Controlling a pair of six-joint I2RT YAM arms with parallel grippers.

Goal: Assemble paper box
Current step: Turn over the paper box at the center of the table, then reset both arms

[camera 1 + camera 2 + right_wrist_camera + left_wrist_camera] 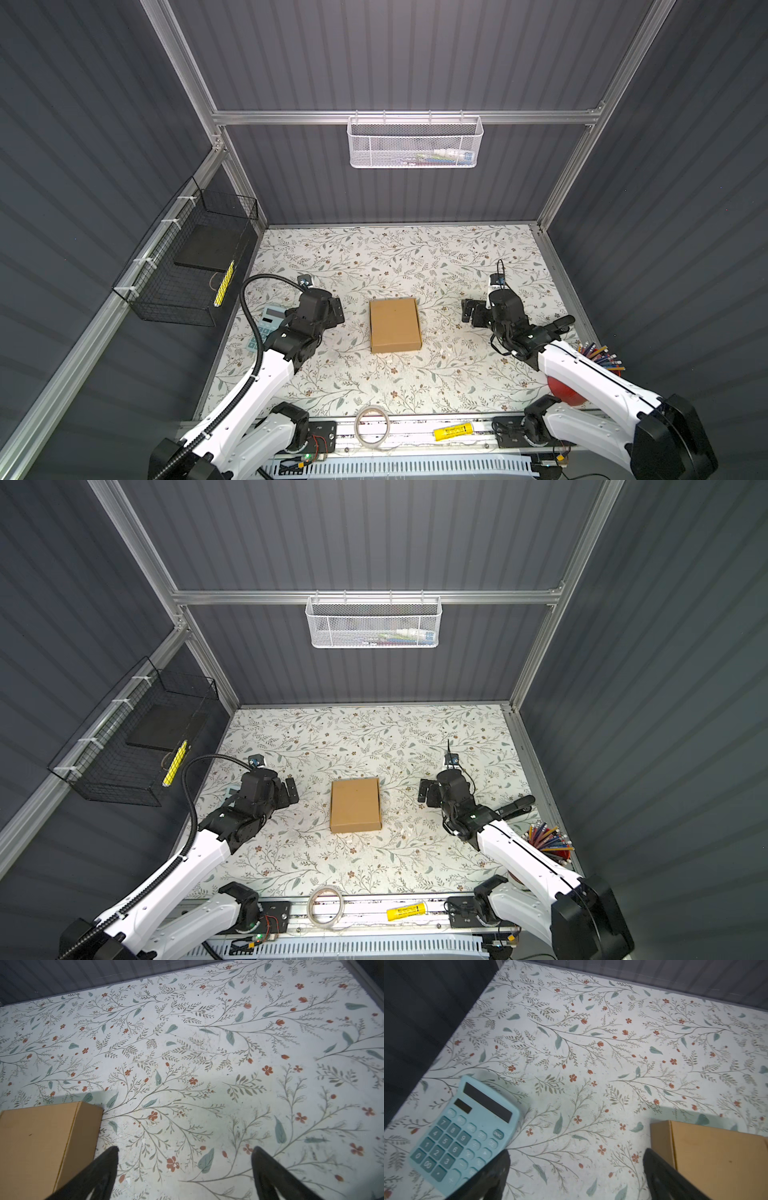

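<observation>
1. paper box (395,325) lies folded shut and flat at the middle of the bench (415,257), lid side up, with nothing gripping it.
2. long axis of the box runs near to far, so its two long side walls face left and right, one toward each arm.
3. left hand (337,311) hangs just left of the box with its jaws wide apart and empty. in the left wrist view the box's left wall sits just beside one finger (660,1176).
4. right hand (471,312) hangs to the right of the box, jaws spread and empty, with a strip of bare bench between them and the box.
5. both hands sit level with the far half of the box. the left looks slightly nearer, so any last press on the lid would likely fall to it.
</observation>
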